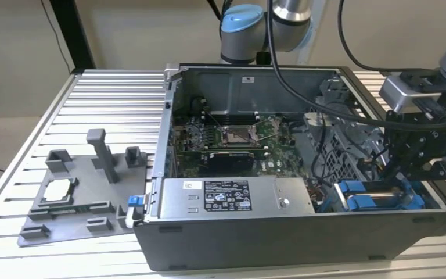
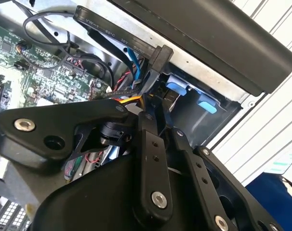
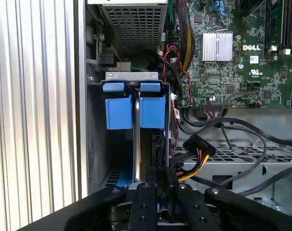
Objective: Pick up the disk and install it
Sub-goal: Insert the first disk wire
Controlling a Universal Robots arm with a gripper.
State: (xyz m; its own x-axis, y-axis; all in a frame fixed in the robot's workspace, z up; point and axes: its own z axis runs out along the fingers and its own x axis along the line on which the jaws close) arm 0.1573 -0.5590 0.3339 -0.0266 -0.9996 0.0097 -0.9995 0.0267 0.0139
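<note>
The disk (image 1: pixel 374 195) sits in the drive bay at the case's front corner on the exterior view's right; mostly its blue plastic frame shows, the metal body hidden in the bay. In the first wrist view the frame's two blue tabs (image 3: pixel 135 110) stand side by side at the bay mouth. My gripper (image 1: pixel 406 174) hangs just above and behind the bay. Its fingers (image 3: pixel 161 147) look shut together, tips close beside one blue tab. Whether they touch the frame I cannot tell. The second wrist view has the gripper (image 2: pixel 158 109) pointing at the blue tabs (image 2: pixel 178 88).
The open computer case (image 1: pixel 285 232) lies on a slatted metal table (image 1: pixel 107 93). A silver box with a white label (image 1: pixel 227 195) and the motherboard (image 1: pixel 234 136) fill the case. Loose cables (image 3: pixel 199 149) run beside the bay. A grey fixture with a square chip (image 1: pixel 60 192) lies outside.
</note>
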